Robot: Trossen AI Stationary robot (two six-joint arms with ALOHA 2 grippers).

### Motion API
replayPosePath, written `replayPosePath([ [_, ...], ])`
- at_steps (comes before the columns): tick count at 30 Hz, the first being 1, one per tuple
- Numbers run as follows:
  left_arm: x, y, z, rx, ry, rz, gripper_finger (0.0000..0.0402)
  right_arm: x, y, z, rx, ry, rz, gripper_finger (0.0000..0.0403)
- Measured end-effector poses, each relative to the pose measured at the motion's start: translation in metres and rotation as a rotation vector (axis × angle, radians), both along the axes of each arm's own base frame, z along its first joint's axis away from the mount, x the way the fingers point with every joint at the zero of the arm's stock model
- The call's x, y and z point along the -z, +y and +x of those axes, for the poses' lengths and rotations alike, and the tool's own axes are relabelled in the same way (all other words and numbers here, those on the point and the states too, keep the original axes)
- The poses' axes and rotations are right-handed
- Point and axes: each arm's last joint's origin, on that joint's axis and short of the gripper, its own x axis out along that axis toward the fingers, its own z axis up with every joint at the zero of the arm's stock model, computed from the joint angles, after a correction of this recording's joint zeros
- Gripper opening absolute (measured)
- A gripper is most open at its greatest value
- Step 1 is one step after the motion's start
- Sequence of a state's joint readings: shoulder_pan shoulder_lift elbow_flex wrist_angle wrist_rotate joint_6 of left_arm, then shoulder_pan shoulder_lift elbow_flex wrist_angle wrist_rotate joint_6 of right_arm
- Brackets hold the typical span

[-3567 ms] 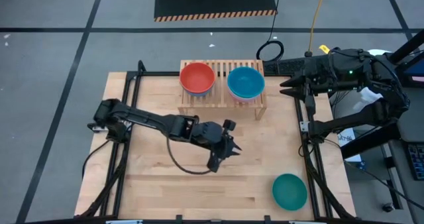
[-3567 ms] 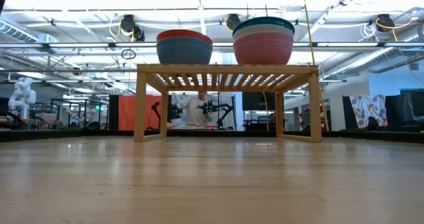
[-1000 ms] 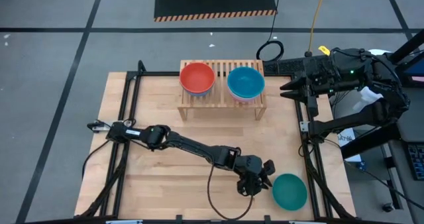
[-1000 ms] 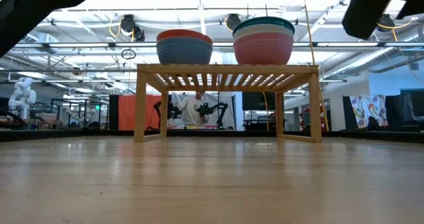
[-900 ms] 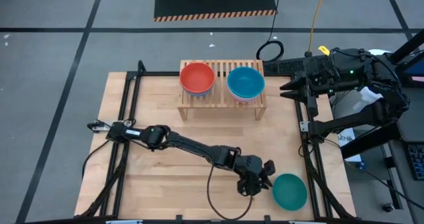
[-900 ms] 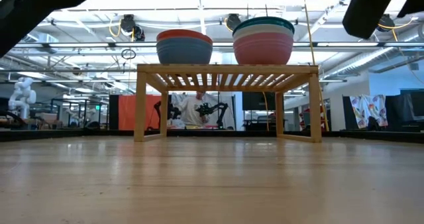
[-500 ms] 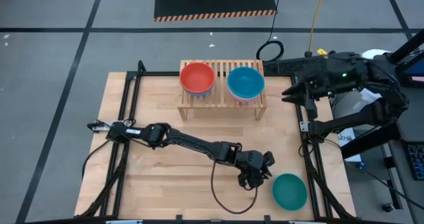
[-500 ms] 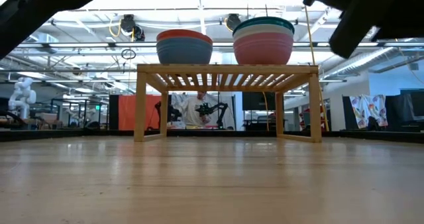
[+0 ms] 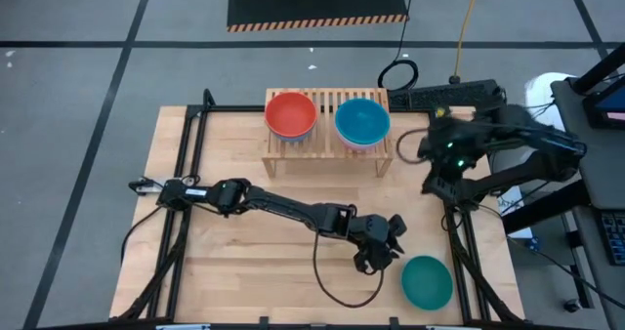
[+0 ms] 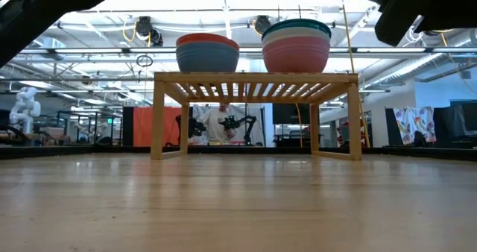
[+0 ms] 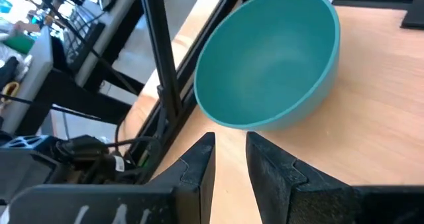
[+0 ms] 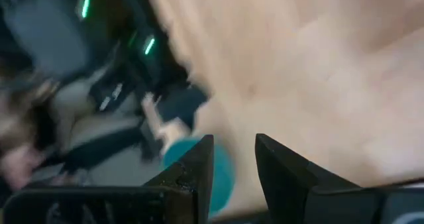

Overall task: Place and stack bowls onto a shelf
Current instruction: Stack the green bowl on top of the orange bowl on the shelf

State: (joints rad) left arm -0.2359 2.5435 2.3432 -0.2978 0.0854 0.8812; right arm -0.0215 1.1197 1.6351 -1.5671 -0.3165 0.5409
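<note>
A teal green bowl [image 9: 427, 281] [image 11: 271, 58] stands upright on its base on the table near the near right corner. My left gripper [image 9: 384, 248] [image 11: 230, 144] hovers just left of it, fingers narrowly open and short of its wall. The shelf [image 9: 327, 125] [image 10: 253, 78] stands at the far edge. It carries a red bowl [image 9: 291, 115] on a blue one, and a blue bowl [image 9: 362, 121] on white and pink ones [image 10: 296, 54]. My right gripper [image 9: 432, 182] [image 12: 232, 148] is open over the table's right edge, right of the shelf.
Black frame rails run along the right edge [image 9: 454, 232] and the left edge [image 9: 186, 174] of the table. The left arm's cable loops over the near part of the table [image 9: 327, 283]. Bare wood lies in front of the shelf. A person [image 10: 221, 124] shows in the room behind.
My left gripper has moved down, right and toward the near edge, coming beside the teal bowl. My right arm has swung from beyond the table's right edge toward the table and the near side. No bowl has moved.
</note>
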Motion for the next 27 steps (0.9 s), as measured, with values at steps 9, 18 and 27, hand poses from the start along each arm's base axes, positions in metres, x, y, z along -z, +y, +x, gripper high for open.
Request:
replayPosePath([
  [9, 0.002, 0.002, -0.008, -0.015, 0.123, 0.004, 0.0092, 0.061, 0.025, 0.006, -0.116, 0.299, 0.169, 0.0106],
  [18, -0.025, 0.008, -0.031, -0.054, 0.277, -0.004, 0.0093, 0.107, 0.045, 0.010, -0.164, 0.430, 0.228, 0.0106],
  [27, -0.033, 0.015, -0.057, -0.110, 0.498, 0.008, 0.0093, 0.128, 0.063, 0.010, -0.195, 0.452, 0.227, 0.0106],
])
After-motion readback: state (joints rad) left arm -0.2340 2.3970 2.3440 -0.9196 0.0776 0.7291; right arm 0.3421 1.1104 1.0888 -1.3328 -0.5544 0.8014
